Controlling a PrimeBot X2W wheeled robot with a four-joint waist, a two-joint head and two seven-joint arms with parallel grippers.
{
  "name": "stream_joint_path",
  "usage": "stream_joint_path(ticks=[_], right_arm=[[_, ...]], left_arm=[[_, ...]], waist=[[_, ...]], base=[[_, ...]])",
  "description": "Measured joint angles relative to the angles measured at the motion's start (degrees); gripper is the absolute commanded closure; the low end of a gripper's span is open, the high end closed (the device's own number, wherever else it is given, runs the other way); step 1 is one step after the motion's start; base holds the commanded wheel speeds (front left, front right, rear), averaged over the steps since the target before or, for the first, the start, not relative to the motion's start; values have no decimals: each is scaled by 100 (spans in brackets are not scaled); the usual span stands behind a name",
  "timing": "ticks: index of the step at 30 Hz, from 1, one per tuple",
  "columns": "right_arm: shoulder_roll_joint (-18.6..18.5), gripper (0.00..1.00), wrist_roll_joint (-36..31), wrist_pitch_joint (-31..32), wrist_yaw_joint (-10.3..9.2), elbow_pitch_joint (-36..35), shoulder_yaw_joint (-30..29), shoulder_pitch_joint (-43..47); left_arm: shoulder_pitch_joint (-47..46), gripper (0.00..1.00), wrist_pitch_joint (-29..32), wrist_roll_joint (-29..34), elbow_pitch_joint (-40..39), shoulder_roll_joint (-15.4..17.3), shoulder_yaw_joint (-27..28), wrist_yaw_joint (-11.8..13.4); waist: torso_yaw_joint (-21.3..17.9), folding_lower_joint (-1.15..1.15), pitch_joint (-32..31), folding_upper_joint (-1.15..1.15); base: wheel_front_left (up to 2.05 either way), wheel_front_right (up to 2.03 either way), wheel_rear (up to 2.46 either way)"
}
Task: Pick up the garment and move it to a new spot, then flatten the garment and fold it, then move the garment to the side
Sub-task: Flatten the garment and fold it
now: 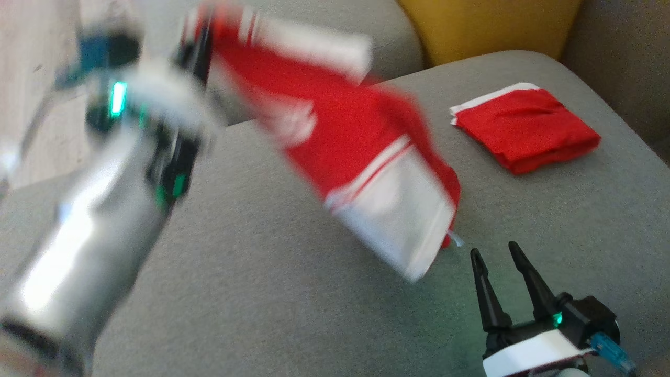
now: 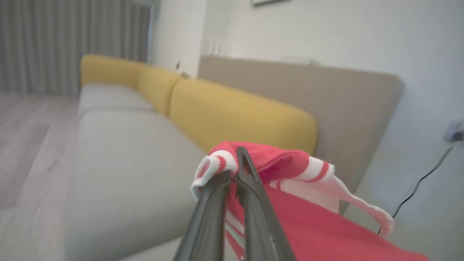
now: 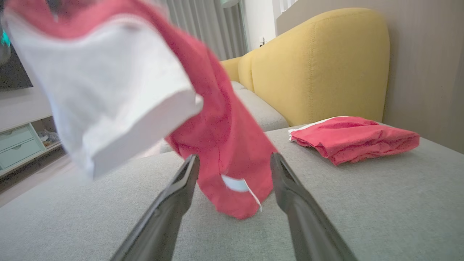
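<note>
The pick-up is looking done: the left fingers [image 2: 246,170] are pinched tight on the striped collar edge of the red-and-white shirt [image 1: 356,131], holding it high above the grey sofa seat [image 1: 261,288]. From the wrist camera you can see the two dark tips squeezing right together with the red-and-white trim bunching over them. The shirt is hanging in the air, draping down and to the right, its white sleeve end dangling just short of the right fingers [image 1: 486,288] and its lowest red corner looking close to the cushion, though I can't tell whether it's touching. It's all blurred, so I'm judging it to be mid-swing. Those right fingers are standing wide apart, gripping nothing, pointing at the hanging cloth from low on the seat. Over at the far right of the seat a folded red garment [image 1: 528,128] is lying neatly, just in front of the yellow back cushion [image 1: 487,26], well apart from the action. So I'm reading this as the carry to a new spot. Laying the shirt down, flattening it, folding it and shifting it aside are all waiting to be done.
</note>
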Motion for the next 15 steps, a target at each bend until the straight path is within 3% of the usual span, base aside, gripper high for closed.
stream_joint_path(ticks=[3,4,5,6,12,15], right_arm=[[0,0,-1,0,0,-15,-21,35],[-3,0,0,0,0,-19,-31,127],[-9,0,0,0,0,-14,-20,148],[-12,0,0,0,0,-14,-12,153],[-38,0,2,0,0,-15,-15,150],[-56,0,2,0,0,-18,-37,148]], left_arm=[[1226,100,133,-238,-26,433,-116,113],[1963,90,78,-322,-20,656,-148,178],[2259,33,-48,-368,18,746,-141,230],[2476,0,-212,-367,76,805,-129,299],[2702,0,-862,0,136,866,186,869],[2827,0,-866,1169,-592,872,616,1421]], waist=[[195,1,42,0],[311,1,101,0],[365,1,138,0],[410,1,181,0],[644,1,373,0],[753,1,425,0]], base=[[0,0,0],[0,0,0],[0,0,0],[0,0,0],[0,0,0],[0,0,0]])
